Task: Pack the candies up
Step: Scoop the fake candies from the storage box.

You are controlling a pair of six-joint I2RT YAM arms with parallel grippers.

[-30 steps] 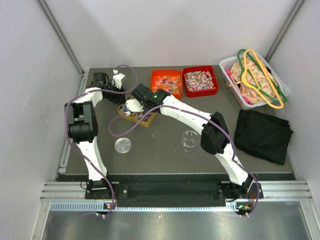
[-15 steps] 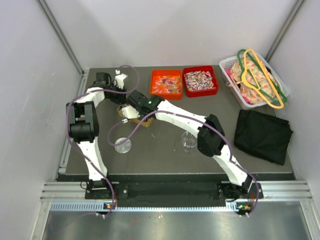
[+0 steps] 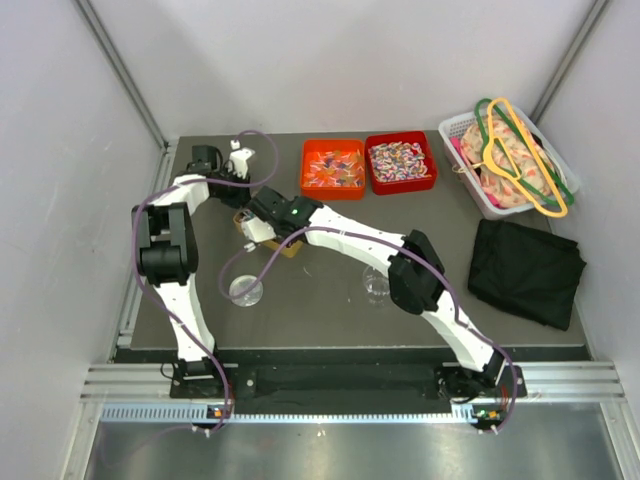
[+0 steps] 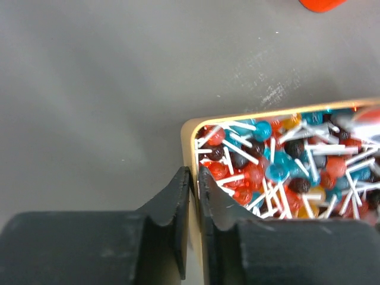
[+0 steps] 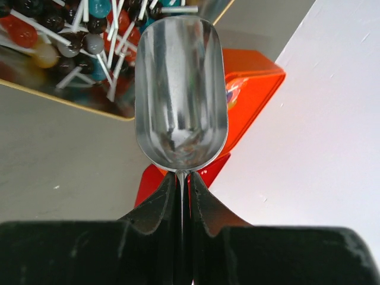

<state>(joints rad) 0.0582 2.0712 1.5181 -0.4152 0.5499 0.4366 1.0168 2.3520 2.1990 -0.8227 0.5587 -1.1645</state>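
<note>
The dark counter [image 3: 330,300] carries a red tray [image 3: 402,188] at its far edge, filled with the candies [image 3: 398,160], well apart from both arms. The left gripper [image 4: 194,190] is clenched on the wall of a yellow tray [image 4: 267,114] of lollipops [image 4: 279,172]. The right gripper [image 5: 184,184] grasps a metal scoop [image 5: 181,89] by its handle.
</note>
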